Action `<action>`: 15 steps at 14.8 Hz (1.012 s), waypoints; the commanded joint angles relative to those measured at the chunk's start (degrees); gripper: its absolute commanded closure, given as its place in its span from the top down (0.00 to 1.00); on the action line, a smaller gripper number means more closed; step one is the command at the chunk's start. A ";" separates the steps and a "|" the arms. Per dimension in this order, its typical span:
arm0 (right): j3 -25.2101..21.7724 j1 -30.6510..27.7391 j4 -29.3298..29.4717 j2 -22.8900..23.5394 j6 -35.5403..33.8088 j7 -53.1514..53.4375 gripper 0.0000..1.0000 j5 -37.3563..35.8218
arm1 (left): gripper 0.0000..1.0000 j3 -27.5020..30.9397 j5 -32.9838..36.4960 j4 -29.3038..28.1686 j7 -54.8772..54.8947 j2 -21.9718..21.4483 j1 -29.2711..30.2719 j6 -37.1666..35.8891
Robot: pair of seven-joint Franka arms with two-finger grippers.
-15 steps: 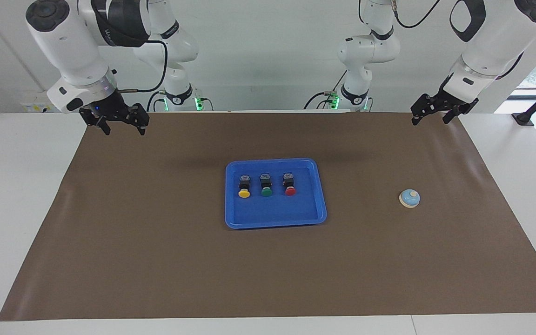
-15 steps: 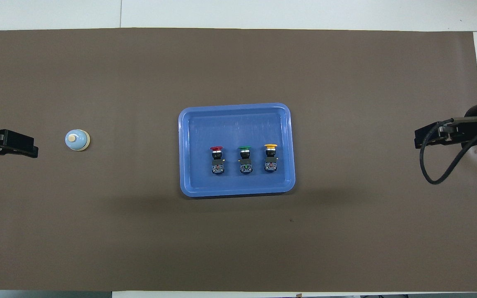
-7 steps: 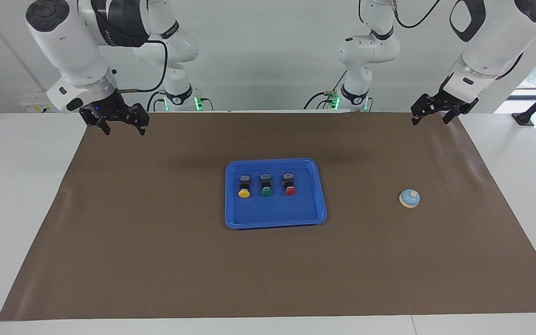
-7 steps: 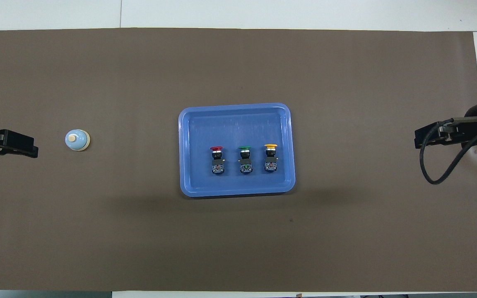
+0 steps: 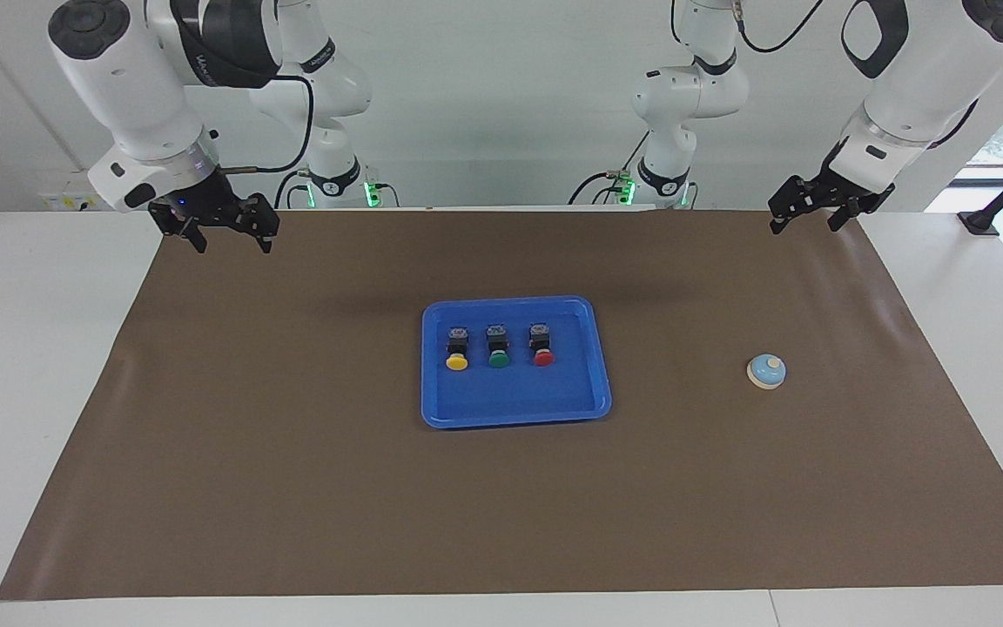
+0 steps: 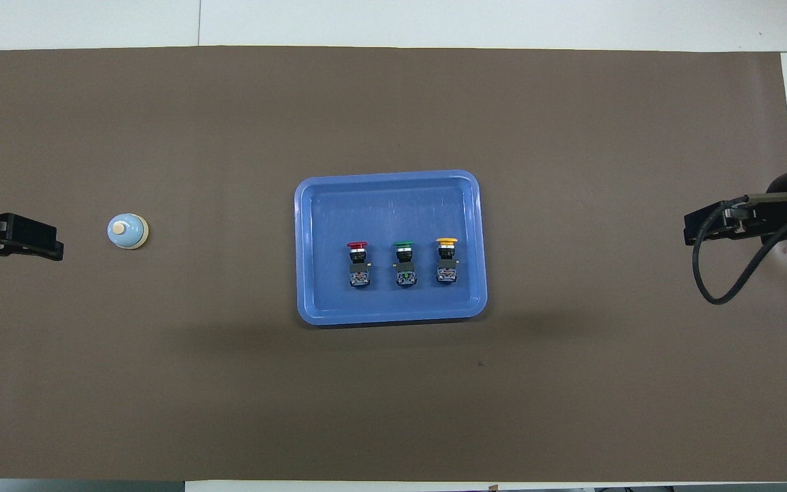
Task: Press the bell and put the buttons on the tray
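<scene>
a brown mat covers the white surface, with a pale wall where the 2 arms stand. over the last second nothing has shifted: both arms, the tray and the bell sit exactly where they were.

the blue tray lies mid-mat, and all 3 buttons rest inside it in a row, in the half nearer the robots: yellow button toward the right arm's end, green button in the middle, red button toward the left arm's end. the bell stands alone on the mat toward the left arm's end, well apart from the tray.

the right tool hangs over the middle of its end of the mat with fingers spread and nothing between them. the left tool hangs over the middle of the other end, also spread and empty.

judging from this, the placing part looks done and both arms are parked. whether the bell has been pressed cannot be told.
</scene>
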 commanded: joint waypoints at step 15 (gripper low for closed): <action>0.59 -0.72 -0.94 -1.10 -0.16 0.42 1.00 -0.07 | 0.00 0.52 0.32 -17.68 0.66 5.49 5.01 29.78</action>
